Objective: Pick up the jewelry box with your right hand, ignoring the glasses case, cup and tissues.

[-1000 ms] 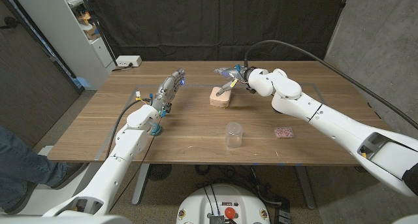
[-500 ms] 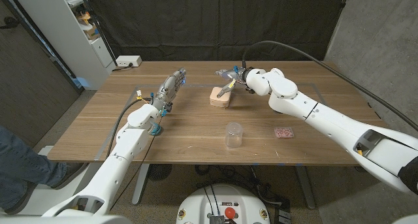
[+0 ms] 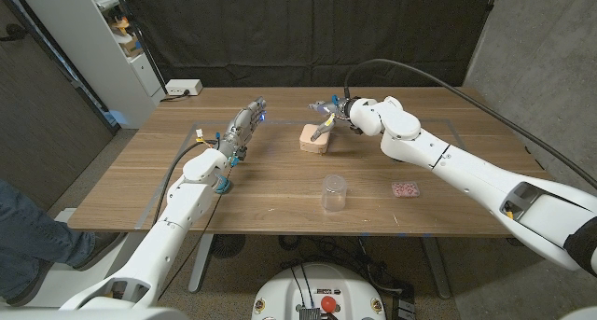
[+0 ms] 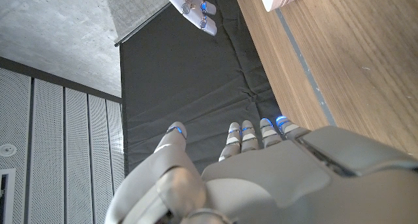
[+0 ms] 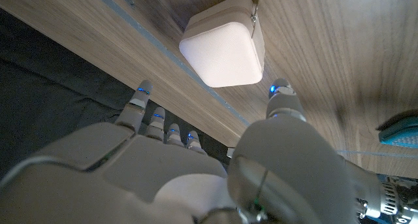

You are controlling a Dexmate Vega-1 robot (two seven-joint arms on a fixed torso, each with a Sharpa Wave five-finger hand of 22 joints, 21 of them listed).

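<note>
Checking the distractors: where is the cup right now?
In the head view the clear cup stands near the table's front edge, centre, nearer than the jewelry box, left of the small pink item.

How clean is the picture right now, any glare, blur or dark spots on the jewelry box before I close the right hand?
Head view: even light, sharp; the jewelry box shows clearly under the right hand. Right wrist view: the box is sharp but bright, its pale top nearly washed out, and the near hand is dim and soft. Left wrist view: the left hand is slightly soft.
</note>
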